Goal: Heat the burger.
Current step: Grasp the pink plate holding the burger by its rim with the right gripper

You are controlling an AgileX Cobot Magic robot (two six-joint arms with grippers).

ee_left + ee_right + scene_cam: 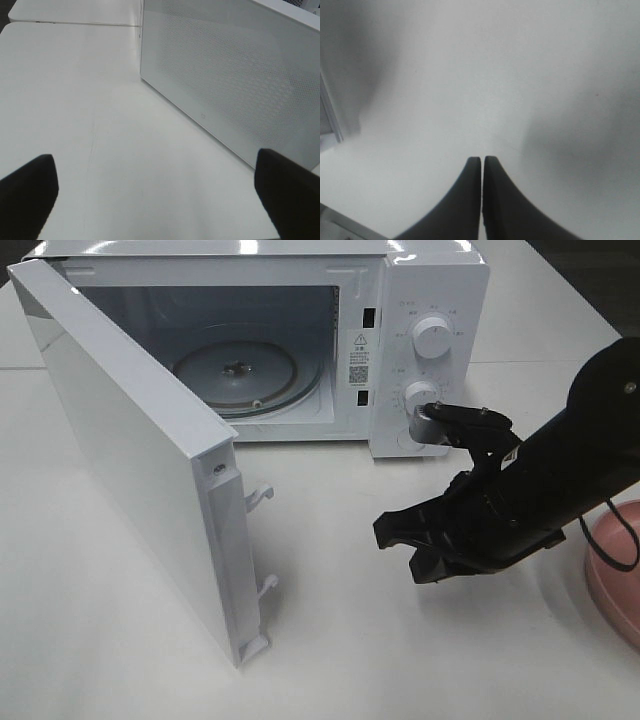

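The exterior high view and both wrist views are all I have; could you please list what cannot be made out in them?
Burger: in no view.
Plate: exterior high, cut off by the right edge, partly behind a cable; contents unseen.
Microwave dial labels: exterior high, too small.
Left pincer: left wrist, only fingertips show; outside exterior high.
Table: right wrist, blurred beyond the shut right pincer.

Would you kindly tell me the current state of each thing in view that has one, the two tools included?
Microwave door: swung wide open.
Glass turntable: in place, nothing on it.
Left tool: open, holding nothing.
Right tool: shut, holding nothing.
Pink plate: mostly out of frame, so what it carries cannot be told.
Burger: not in view.
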